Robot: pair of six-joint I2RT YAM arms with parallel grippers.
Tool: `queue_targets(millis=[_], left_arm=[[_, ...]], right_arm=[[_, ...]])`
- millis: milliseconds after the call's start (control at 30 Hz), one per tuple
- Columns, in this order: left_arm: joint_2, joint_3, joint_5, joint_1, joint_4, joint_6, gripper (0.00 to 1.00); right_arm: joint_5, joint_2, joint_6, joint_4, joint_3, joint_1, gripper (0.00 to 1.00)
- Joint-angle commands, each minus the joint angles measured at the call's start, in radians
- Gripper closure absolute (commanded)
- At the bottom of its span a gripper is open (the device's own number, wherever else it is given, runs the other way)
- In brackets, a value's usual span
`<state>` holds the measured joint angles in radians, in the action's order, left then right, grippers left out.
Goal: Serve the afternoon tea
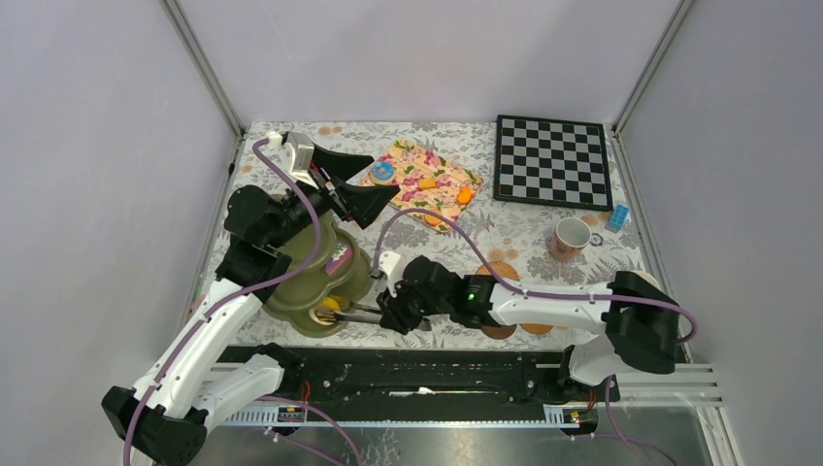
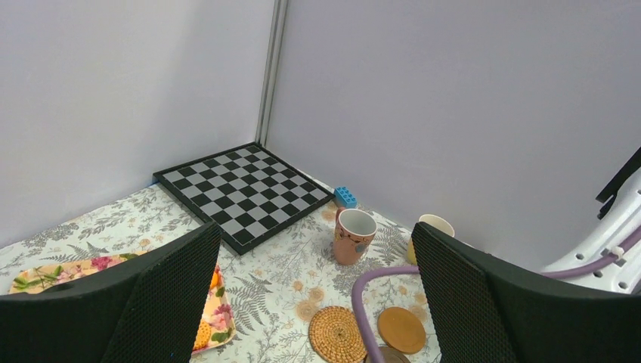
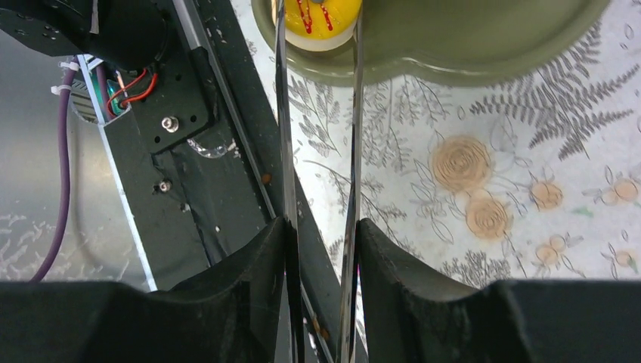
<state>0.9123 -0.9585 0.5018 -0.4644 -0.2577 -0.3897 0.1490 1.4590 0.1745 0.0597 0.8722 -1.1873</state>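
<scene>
My right gripper is shut on the metal tongs. The tong tips pinch a yellow pastry with red drizzle at the front of the olive-green stand's bottom tier. A purple-and-white pastry lies on a higher tier. More pastries sit on the floral tray. My left gripper hangs open and empty above the stand. The pink mug, yellow mug, woven coaster and wooden coaster are on the right.
The chessboard lies at the back right with a blue brick at its corner. My right forearm stretches low across the near table. A purple cable arcs over the coasters. Walls enclose three sides.
</scene>
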Motion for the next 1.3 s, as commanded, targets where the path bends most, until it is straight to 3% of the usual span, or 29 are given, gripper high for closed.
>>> queue_targets(millis=[0, 333, 667, 1067, 1267], left_arm=[[-0.005, -0.008, 0.010, -0.005, -0.046, 0.008, 0.01], [-0.007, -0.010, 0.004, -0.005, -0.042, 0.012, 0.01], [-0.004, -0.011, 0.003, -0.005, -0.041, 0.012, 0.01], [-0.003, -0.011, 0.007, -0.005, -0.041, 0.011, 0.01], [-0.001, -0.011, 0.007, -0.006, -0.042, 0.011, 0.01]], right_arm=[[-0.074, 0.063, -0.035, 0.076, 0.098, -0.047, 0.60], [-0.241, 0.150, -0.070, 0.038, 0.152, -0.100, 0.55], [-0.236, 0.159, -0.086, 0.003, 0.174, -0.125, 0.44], [-0.264, 0.057, -0.069, 0.017, 0.132, -0.125, 0.40], [-0.285, -0.067, -0.063, -0.012, 0.035, -0.125, 0.42]])
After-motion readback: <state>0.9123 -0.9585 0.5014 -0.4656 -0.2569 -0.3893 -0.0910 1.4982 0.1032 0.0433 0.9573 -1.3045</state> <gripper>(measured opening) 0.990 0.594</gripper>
